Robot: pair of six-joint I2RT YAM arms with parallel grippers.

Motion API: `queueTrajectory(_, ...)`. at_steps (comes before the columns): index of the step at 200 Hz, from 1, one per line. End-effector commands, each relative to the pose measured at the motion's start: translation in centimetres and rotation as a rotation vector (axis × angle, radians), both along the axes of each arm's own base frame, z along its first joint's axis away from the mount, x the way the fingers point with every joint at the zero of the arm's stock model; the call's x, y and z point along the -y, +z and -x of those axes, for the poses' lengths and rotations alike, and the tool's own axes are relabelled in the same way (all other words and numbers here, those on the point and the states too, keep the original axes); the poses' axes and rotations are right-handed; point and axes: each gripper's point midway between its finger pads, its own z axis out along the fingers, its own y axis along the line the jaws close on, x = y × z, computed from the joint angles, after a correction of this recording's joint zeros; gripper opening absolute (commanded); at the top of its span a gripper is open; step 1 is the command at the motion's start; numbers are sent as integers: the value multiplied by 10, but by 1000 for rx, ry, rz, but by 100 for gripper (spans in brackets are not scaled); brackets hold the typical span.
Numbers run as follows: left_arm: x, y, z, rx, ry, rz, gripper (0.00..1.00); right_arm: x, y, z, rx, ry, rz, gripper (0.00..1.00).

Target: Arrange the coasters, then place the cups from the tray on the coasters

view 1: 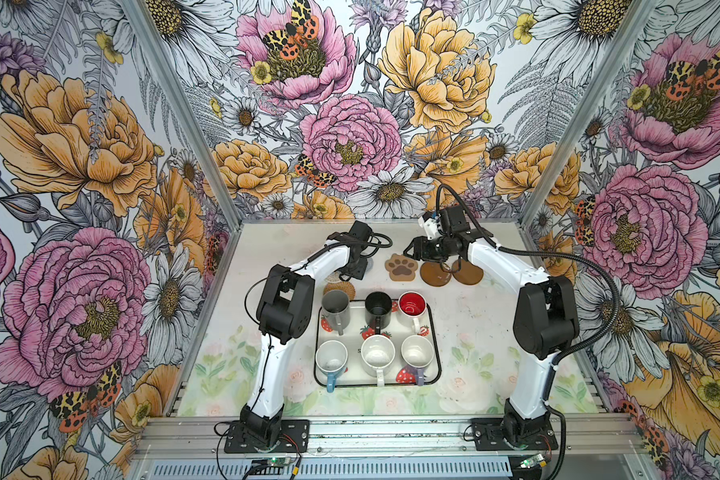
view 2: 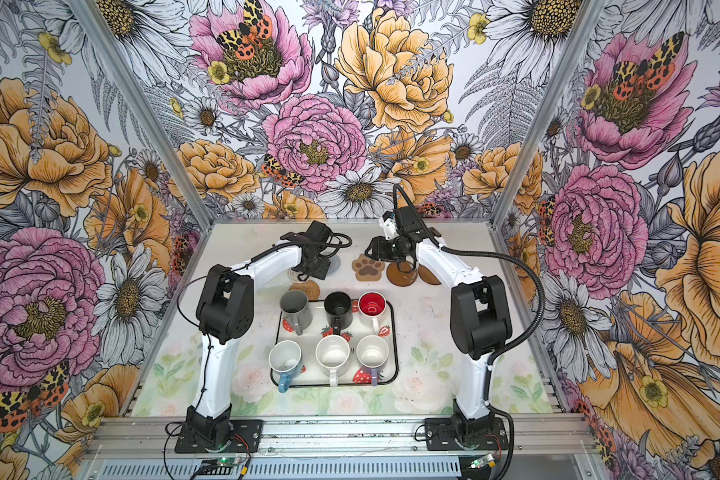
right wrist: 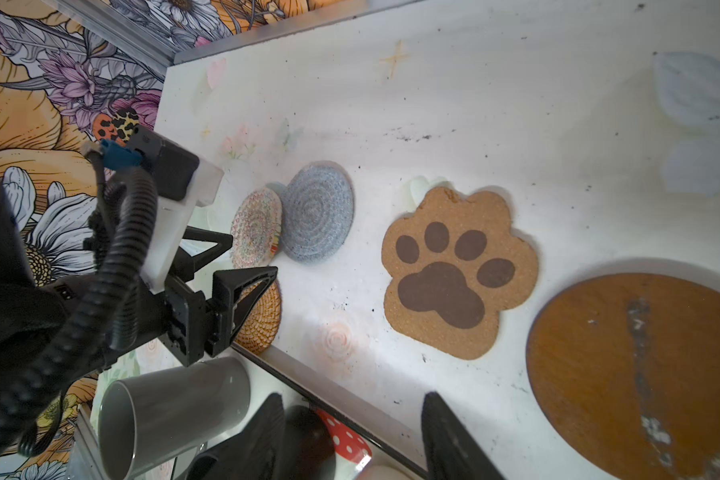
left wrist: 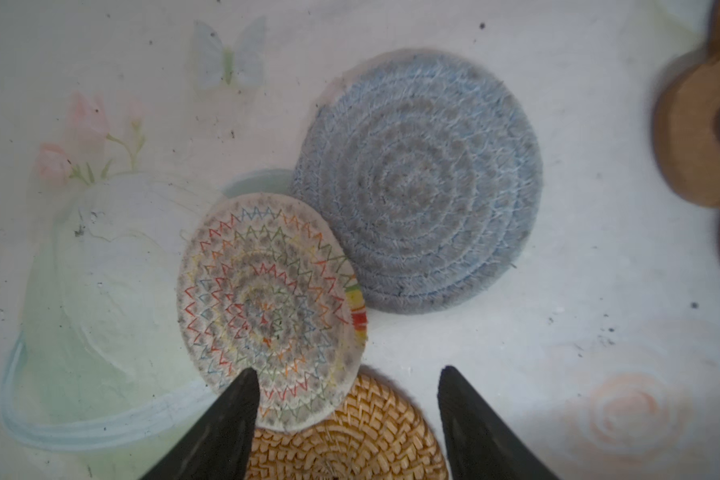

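My left gripper [left wrist: 350,384] is open and low over the rattan coaster [left wrist: 350,436]. One finger [left wrist: 241,407] overlaps the patterned round coaster [left wrist: 266,307], which lies partly on the rattan one and against the grey woven coaster [left wrist: 416,178]. The paw coaster [view 1: 402,267] and two brown discs [view 1: 435,273] [view 1: 468,272] lie to the right. My right gripper [view 1: 410,249] hangs open and empty above the table beside the paw coaster [right wrist: 458,270]. The tray [view 1: 435,332] holds the cups: grey [view 1: 335,307], black [view 1: 378,307], red-inside [view 1: 412,305], light blue [view 1: 331,357], white [view 1: 377,353], lilac [view 1: 417,351].
The back wall stands close behind the coasters. The tray's far rim [right wrist: 350,399] runs just under my right gripper. Both arm elbows rise on either side of the tray.
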Motion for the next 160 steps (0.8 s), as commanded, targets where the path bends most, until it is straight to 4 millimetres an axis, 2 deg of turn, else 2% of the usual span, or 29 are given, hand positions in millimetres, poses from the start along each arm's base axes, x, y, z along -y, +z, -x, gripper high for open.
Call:
queueTrajectory(1, -4, -2, -3, 18, 30, -36, 67, 8, 21, -4, 74, -18, -9, 56)
queueTrajectory(45, -9, -16, -2, 7, 41, -86, 62, 12, 17, -3, 62, -29, -21, 56)
queueTrajectory(105, -11, -23, -7, 14, 52, -117, 47, 13, 10, -4, 46, -36, -30, 55)
queueTrajectory(160, -17, -17, -15, 37, 64, -131, 25, 13, 7, -5, 37, -43, -38, 55)
